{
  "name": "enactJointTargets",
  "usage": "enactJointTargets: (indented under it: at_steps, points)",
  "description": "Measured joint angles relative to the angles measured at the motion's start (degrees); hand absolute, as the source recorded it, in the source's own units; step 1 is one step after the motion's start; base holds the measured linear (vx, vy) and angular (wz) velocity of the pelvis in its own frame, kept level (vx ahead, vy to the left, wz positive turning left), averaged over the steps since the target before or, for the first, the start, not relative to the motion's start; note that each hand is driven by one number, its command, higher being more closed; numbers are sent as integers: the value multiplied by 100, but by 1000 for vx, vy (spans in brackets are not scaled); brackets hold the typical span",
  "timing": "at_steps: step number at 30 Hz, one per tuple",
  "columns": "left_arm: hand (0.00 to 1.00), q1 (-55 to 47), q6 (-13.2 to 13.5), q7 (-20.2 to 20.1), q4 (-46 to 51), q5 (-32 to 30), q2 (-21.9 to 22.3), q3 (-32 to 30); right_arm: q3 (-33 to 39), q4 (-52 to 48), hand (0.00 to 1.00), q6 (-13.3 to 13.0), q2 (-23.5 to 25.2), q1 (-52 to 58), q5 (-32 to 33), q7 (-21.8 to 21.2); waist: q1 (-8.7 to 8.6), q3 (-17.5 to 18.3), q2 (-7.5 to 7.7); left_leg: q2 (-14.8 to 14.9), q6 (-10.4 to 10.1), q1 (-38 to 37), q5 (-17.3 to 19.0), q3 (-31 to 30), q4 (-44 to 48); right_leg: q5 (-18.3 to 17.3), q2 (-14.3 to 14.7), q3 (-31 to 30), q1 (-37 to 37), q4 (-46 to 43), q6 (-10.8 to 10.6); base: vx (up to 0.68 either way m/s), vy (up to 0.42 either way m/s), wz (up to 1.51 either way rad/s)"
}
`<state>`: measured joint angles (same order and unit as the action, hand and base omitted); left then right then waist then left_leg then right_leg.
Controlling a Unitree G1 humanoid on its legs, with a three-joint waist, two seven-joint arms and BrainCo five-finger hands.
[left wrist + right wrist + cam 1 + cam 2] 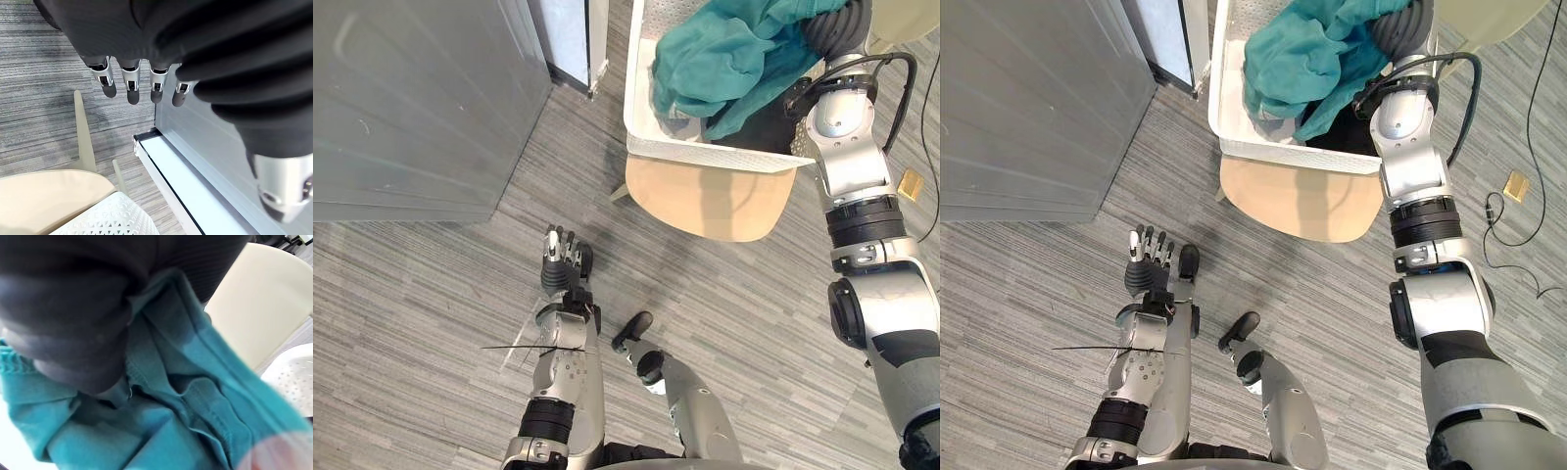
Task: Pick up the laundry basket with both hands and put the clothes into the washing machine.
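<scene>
The white laundry basket (705,153) stands on a beige chair (705,206), teal clothes (724,59) heaped inside it. The right hand (835,34) is sunk in the clothes; its fingers are closed on them. The left hand (562,266) hangs over the floor (431,294) with straight fingers, near a grey cabinet (411,98).

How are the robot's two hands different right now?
The left hand hangs low over the floor, fingers straight, touching nothing; the right hand reaches into the laundry basket. The left hand is clear of the clothes; the right hand is half buried in teal clothes. Both wear dark ribbed covers.
</scene>
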<state>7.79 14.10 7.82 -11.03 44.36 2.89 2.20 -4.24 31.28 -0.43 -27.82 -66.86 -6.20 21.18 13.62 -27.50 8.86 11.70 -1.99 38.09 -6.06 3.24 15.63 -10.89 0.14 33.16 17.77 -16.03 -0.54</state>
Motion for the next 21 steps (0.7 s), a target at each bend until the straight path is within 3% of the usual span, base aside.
enactJointTargets:
  at_steps: [4, 8, 15, 18, 19, 21]
  points:
    - [0, -2, -5, 16, 0, -70, 7, -3, 249, -317, 100, -12, -26, 193, -26, 29, 17, 4, 6, -64, -2, -183, -38, -5, -75, 0, -33, 25, -183, 49, 0, 14, 34, 11]
    - [0, -9, -5, 118, 313, -608, 5, -7, 616, -1170, 100, -13, -186, 422, -122, 258, 36, 5, 7, -96, -5, -466, -28, 10, -78, 1, -42, 102, -524, 143, -2, 20, 25, 11]
    - [0, -211, 37, 380, 957, -1724, -71, 29, 891, -2033, 100, -149, -306, 677, -348, 620, -28, 736, -13, -166, 23, -737, 92, 178, -95, -31, -128, 4, -745, 227, -50, 20, 40, -5]
    - [0, -145, 43, 631, 1285, -2471, -240, 78, 894, -2037, 100, -185, -408, 674, -351, 635, -36, 966, -17, -245, 29, -1041, 96, 263, -217, -63, -223, -49, -966, 227, -94, 18, 58, -1]
    - [0, -147, 86, 822, 1419, -3079, -367, 130, 893, -2037, 100, -212, -408, 674, -355, 634, -51, 1074, -18, -275, 31, -1192, 95, 331, -298, -68, -263, -98, -1052, 235, -100, 8, 50, -8]
    - [0, -151, 84, 970, 1536, -3697, -541, 207, 891, -2037, 100, -282, -409, 670, -362, 631, -43, 1254, -15, -297, 33, -1267, 94, 396, -359, -68, -291, -173, -1061, 249, -100, 9, 45, -12]
